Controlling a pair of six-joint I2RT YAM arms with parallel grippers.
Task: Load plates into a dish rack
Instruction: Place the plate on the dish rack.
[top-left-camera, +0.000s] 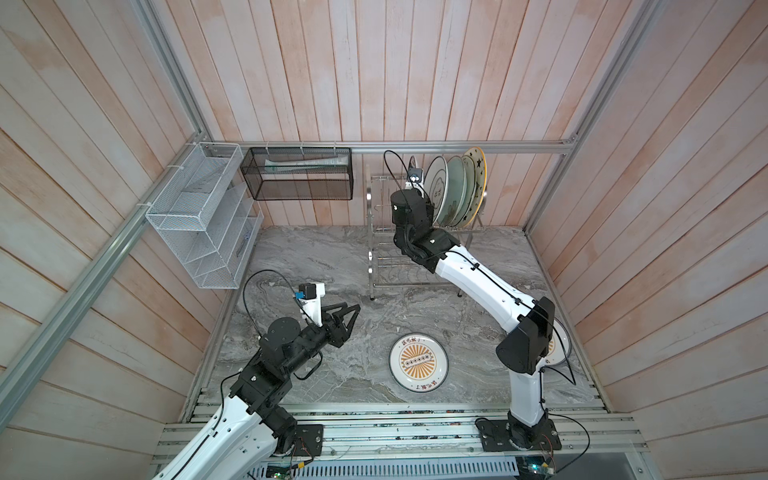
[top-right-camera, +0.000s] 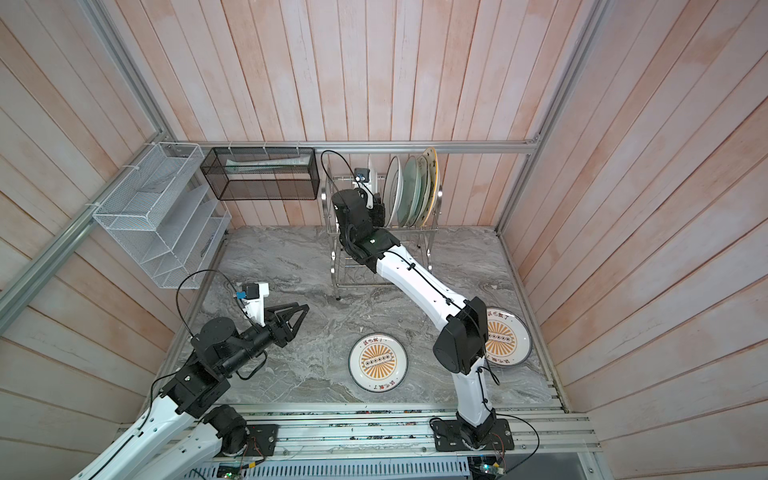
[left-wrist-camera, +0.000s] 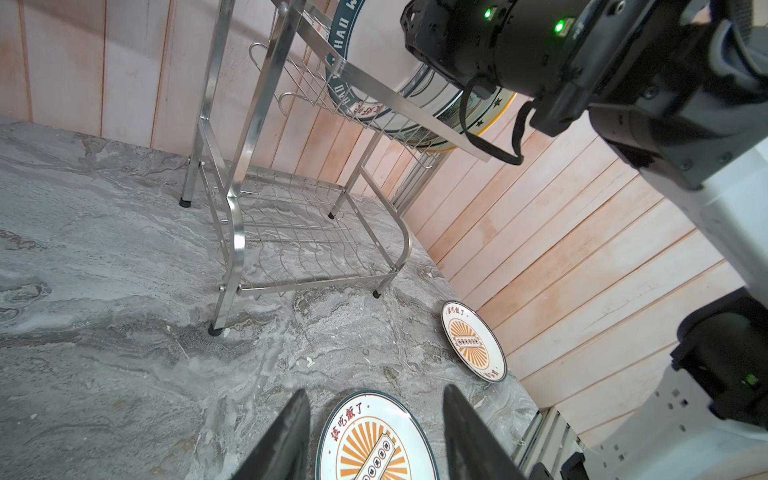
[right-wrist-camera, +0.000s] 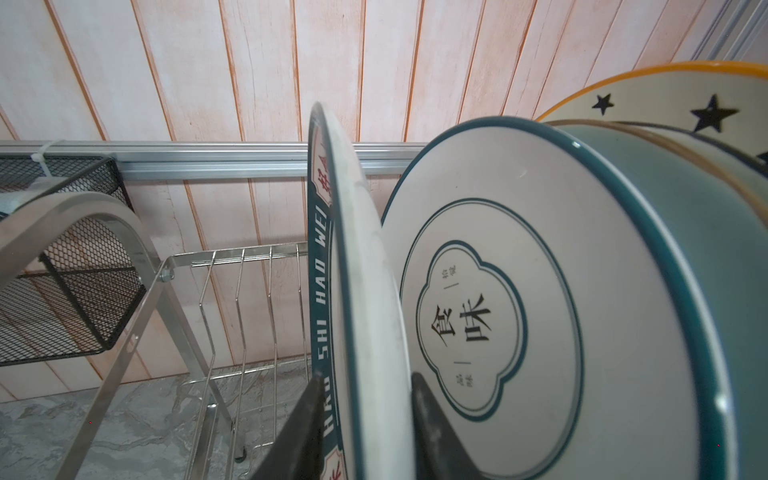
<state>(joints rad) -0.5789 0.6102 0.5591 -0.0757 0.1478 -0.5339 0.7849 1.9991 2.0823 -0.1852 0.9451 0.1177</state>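
Nearest the base, two orange sunburst plates are lying flat on the marble table (top-left-camera: 316, 266). One (top-left-camera: 418, 362) is sitting in the open, and the other (top-right-camera: 509, 338) is partly lying under the right arm's elbow. The left gripper (left-wrist-camera: 374, 399) is hovering high above the table, to the left of and behind the open plate, with its jaws apart and nothing in them.

Farther back, the dish rack (left-wrist-camera: 237, 241) is standing against the wall, its upper tier carrying plates on edge. The black-starred plate (right-wrist-camera: 665, 104) is sitting at the far end, then the pale green plate (right-wrist-camera: 685, 249) and the quatrefoil plate (right-wrist-camera: 490, 316). The green-lettered plate (right-wrist-camera: 357, 291) is standing next to the empty slots.

The right gripper (right-wrist-camera: 368, 378) is straddling that last plate's lower rim. The rim is hiding the contact, so I cannot tell whether the pads are pressing or clear.

The risk is sitting here. If the rim is not seated between the divider rods, the plate may tip toward the empty slots. A finger catching the rim on withdrawal could drag it out or knock it against the quatrefoil plate.
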